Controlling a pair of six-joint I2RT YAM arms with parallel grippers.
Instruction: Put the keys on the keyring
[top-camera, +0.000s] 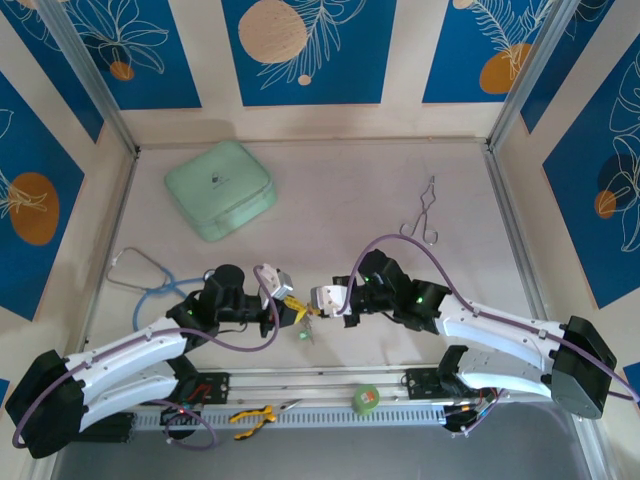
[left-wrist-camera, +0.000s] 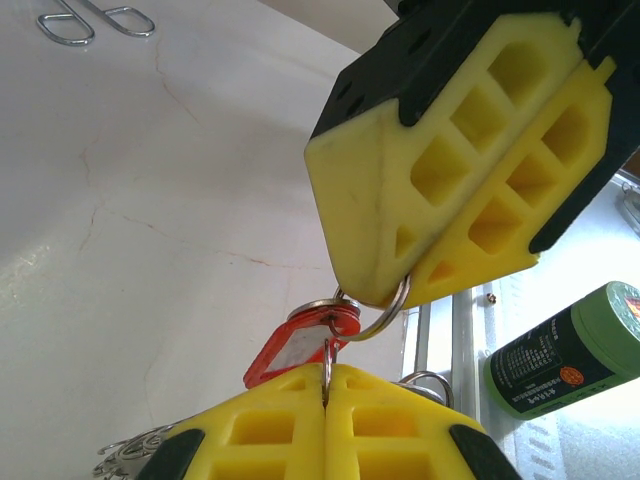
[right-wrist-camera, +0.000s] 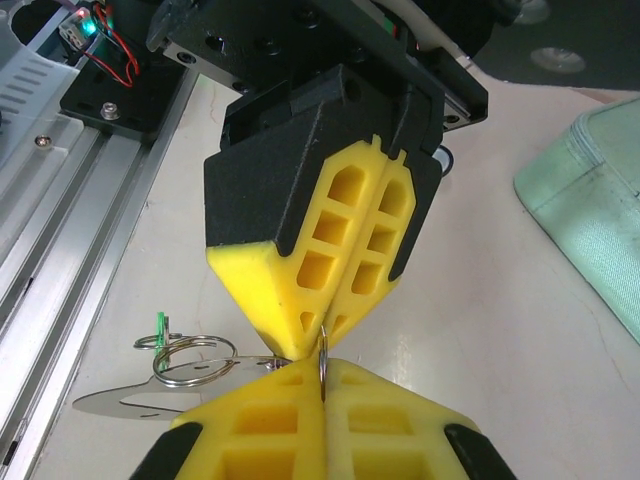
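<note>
The left gripper (left-wrist-camera: 326, 378), pads pressed together, pinches the red key (left-wrist-camera: 295, 352) by the thin loop at its head; that key slants down-left from the keyring (left-wrist-camera: 392, 312), clamped by the right gripper (left-wrist-camera: 378, 285) nose to nose; the green key (top-camera: 302, 336) hangs from the keyrings; the tape roll (left-wrist-camera: 565, 350) print is unreadable.

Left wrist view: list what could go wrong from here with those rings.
Both the left gripper and the right gripper pinch thin metal rings at their very fingertips; a slight pull apart could make one slip out. The red key tag hangs right where the rings meet and might snag or twist them. In the right wrist view another ring and a key blade stick out sideways and could catch.
</note>
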